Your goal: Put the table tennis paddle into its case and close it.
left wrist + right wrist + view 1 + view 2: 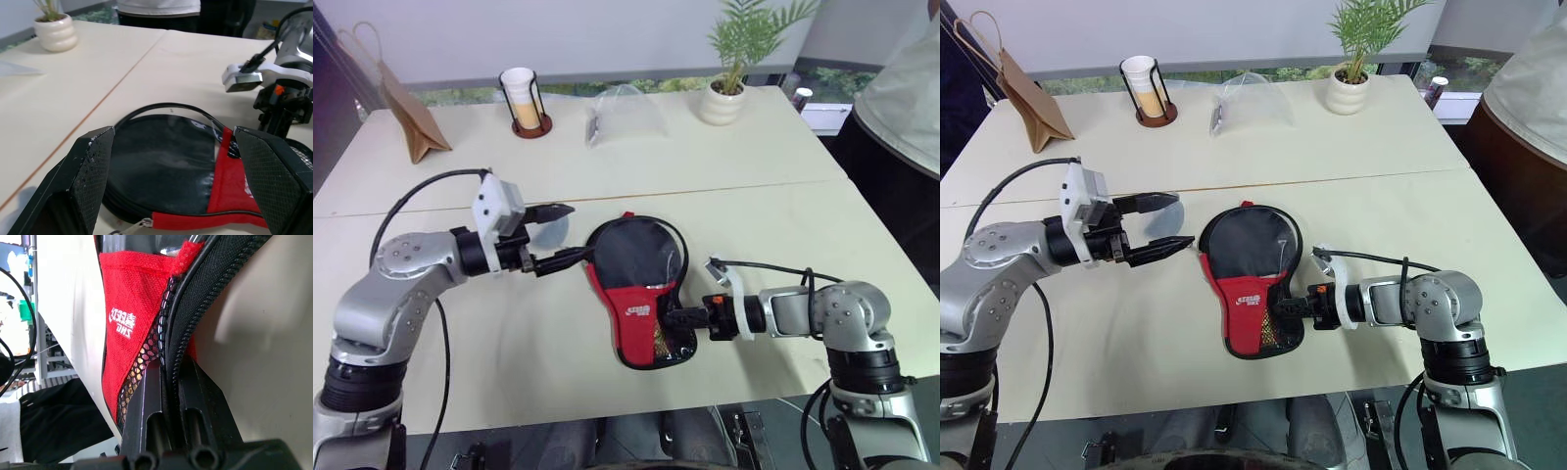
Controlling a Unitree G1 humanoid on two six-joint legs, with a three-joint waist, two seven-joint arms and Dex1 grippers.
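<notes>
The case [636, 284], a black and red zip pouch with a white logo and a mesh pocket, lies flat in the middle of the table [783, 225]. Its round end points away from me. My right gripper [677, 318] reaches in from the right and is shut on the zip edge [172, 328] at the case's narrow end. My left gripper [570, 233] hovers open just left of the round end, one finger on each side of the case's rim in the left wrist view [173, 132]. The table tennis paddle is hidden; I cannot tell it apart from the case.
Along the far edge of the table stand a brown paper bag [411, 122], a cup in a black wire holder [521, 98], a clear plastic bag [625, 116] and a potted plant [724, 93]. A person [911, 88] stands at the far right corner.
</notes>
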